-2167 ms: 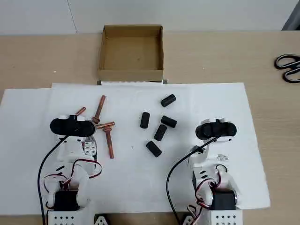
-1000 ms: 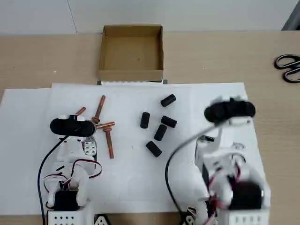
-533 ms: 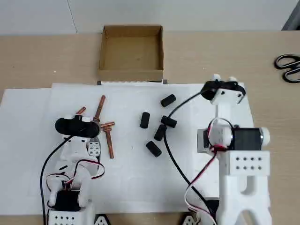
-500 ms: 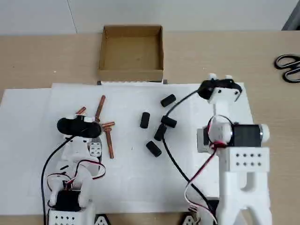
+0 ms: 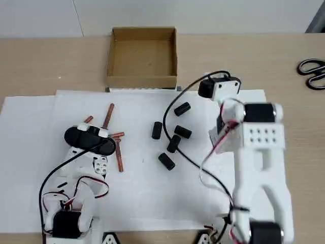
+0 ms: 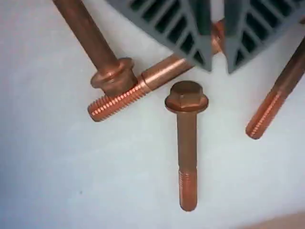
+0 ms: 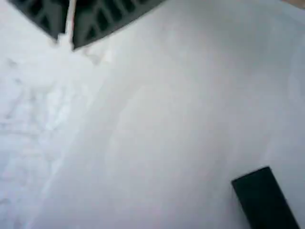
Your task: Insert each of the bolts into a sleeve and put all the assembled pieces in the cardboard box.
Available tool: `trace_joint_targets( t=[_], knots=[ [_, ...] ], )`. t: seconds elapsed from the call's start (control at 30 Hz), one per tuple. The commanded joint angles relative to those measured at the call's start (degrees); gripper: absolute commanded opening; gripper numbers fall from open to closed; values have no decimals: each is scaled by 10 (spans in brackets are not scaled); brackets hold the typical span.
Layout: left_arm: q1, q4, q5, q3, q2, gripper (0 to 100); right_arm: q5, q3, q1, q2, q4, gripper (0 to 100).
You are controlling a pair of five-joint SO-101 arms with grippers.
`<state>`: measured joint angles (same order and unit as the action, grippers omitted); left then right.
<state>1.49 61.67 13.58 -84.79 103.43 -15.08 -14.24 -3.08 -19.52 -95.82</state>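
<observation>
- Since the copper bolt [image 6: 187,143] beyond the left tool [image 6: 218,67] is judged stiff and slippery, its plain shank should be gripped.
- Left tool and right tool [image 7: 66,40] are seen well apart.

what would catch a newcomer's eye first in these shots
Most likely the big white right arm, stretched out over the white sheet beside a scatter of five black sleeves. Next come the shiny copper bolts, lying crisscross under the left arm, and the empty cardboard box at the sheet's far edge.
</observation>
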Motion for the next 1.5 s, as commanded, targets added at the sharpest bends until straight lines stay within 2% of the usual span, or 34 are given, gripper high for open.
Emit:
trace_joint_targets(
  t=[0.0,0.13,0.27,0.6,0.97,1.17,1.47],
  knots=[
    [1,38,3,35,0,12,0,68,3,65,-10,8],
    [3,91,3,54,-2,12,33,142,2,132,-10,8],
    [4,98,3,101,-70,11,60,200,-21,186,-10,8],
    [-1,107,1,402,-469,11,173,309,-123,271,-9,8],
    [4,111,-107,560,-799,7,219,322,-169,348,93,9],
    [46,110,-185,605,-876,7,379,322,-210,361,110,9],
    [126,110,-203,620,-879,7,411,322,-253,364,128,10]
  ],
)
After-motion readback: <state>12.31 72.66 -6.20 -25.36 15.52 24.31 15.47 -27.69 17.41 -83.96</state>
